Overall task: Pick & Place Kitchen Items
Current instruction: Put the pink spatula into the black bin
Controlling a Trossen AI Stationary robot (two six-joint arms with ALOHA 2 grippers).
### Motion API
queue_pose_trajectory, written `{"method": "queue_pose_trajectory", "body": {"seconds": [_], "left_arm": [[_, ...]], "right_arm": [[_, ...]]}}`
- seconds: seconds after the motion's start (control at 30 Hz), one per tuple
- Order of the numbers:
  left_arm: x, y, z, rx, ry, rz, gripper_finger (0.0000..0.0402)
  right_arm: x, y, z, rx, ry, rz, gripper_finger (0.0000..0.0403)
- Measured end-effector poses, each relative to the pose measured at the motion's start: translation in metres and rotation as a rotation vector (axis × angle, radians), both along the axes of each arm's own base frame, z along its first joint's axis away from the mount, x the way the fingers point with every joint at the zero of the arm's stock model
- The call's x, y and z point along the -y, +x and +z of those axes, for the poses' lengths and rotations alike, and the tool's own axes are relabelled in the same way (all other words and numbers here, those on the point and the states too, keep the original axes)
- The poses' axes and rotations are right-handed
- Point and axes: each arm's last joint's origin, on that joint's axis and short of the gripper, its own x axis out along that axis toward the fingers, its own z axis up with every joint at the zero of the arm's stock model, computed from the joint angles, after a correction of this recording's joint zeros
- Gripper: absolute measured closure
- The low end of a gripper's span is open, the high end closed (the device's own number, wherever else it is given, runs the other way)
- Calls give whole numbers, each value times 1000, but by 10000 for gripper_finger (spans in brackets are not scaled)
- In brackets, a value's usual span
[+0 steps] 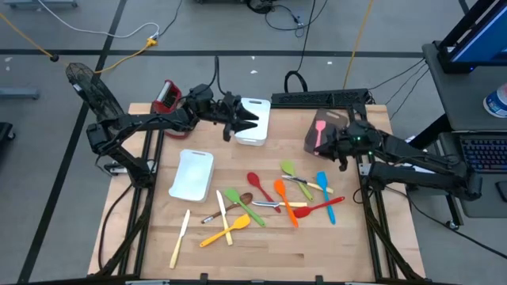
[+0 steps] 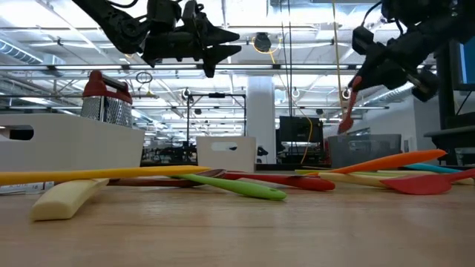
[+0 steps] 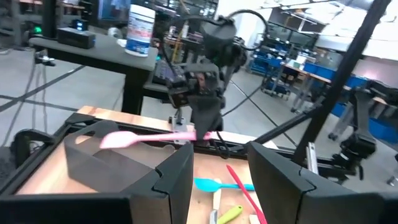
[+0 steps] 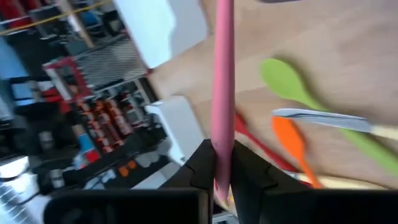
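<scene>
Right end effector (image 1: 337, 142) clamping pink spatula (image 1: 318, 131) by handle, carrying it above grey bin (image 1: 313, 142) at desk (image 1: 348, 245) rear right. Am centering blade over bin opening, lowering before release so it drops inside rim. Left end effector (image 1: 244, 120) hovering wide, empty, over white bin (image 1: 257, 133). Remaining utensils lying mid-desk.

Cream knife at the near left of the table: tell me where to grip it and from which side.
Grip the cream knife around mid-length, coming straight down from above with the left gripper, which is open over the white bin. The knife lies flat and alone on bare wood, so fingers can close across its narrow width. The right gripper holds the pink spatula.
</scene>
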Motion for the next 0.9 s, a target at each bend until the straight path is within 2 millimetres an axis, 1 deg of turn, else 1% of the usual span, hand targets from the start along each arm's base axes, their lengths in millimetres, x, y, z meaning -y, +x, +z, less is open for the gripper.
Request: {"method": "queue_pose_trajectory", "body": {"seconds": [0.23,0.33,0.6,0.73,0.9], "left_arm": [[0,0,1,6,4,26,245],[1,1,1,7,3,22,245],[5,3,1,1,-22,7,245],[6,4,1,-2,-38,5,245],[6,4,1,-2,-41,5,245]], "right_arm": [[0,-5,-9,-87,12,-5,382],[3,-5,-19,-84,29,-30,381],[8,1,-54,95,92,-117,351],[10,2,-62,197,72,-179,348],[11,2,-65,236,39,-231,346]]}}
